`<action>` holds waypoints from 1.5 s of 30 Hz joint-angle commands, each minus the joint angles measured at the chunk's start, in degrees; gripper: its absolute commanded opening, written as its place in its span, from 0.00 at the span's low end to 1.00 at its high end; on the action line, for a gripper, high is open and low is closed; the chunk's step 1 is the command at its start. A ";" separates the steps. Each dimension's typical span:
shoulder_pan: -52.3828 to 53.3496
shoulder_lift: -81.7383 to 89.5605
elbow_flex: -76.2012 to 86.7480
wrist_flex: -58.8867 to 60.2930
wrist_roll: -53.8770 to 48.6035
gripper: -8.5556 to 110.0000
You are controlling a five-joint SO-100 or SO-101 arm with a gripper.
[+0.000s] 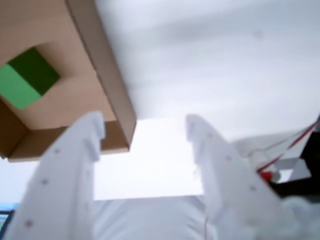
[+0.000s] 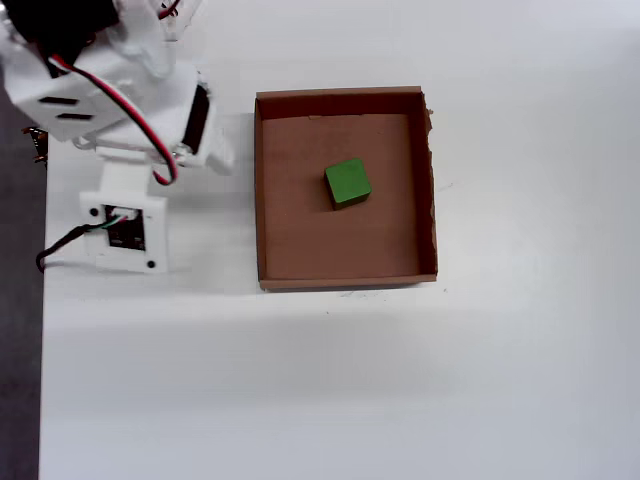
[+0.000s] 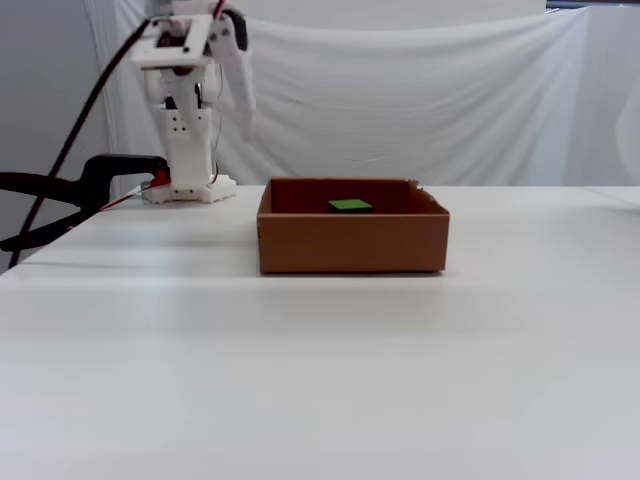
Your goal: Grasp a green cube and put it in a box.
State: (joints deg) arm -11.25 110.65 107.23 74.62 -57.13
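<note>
The green cube [image 2: 348,183] lies flat on the floor of the brown cardboard box [image 2: 258,190], near its middle. In the wrist view the cube [image 1: 27,77] shows at the upper left inside the box [image 1: 107,65]. In the fixed view only the cube's top [image 3: 350,205] shows above the box wall [image 3: 350,245]. My gripper [image 1: 145,125] is open and empty, with both white fingers spread wide. It hangs raised beside the box, near the arm's base, in the overhead view [image 2: 220,158] and the fixed view [image 3: 245,118]. It is apart from the box.
The arm's white base [image 2: 125,225] stands left of the box in the overhead view. A black clamp [image 3: 80,190] with a cable holds the base at the table's left edge. A white cloth [image 3: 420,90] hangs behind the table.
</note>
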 commanded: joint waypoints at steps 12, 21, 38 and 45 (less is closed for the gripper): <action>10.02 29.62 32.70 -12.74 0.35 0.26; 12.48 47.81 47.55 -11.51 0.35 0.26; 14.77 69.96 62.93 -7.38 0.44 0.26; 16.52 71.81 63.02 -3.96 0.44 0.26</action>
State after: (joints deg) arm 4.66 182.11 170.60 69.52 -56.95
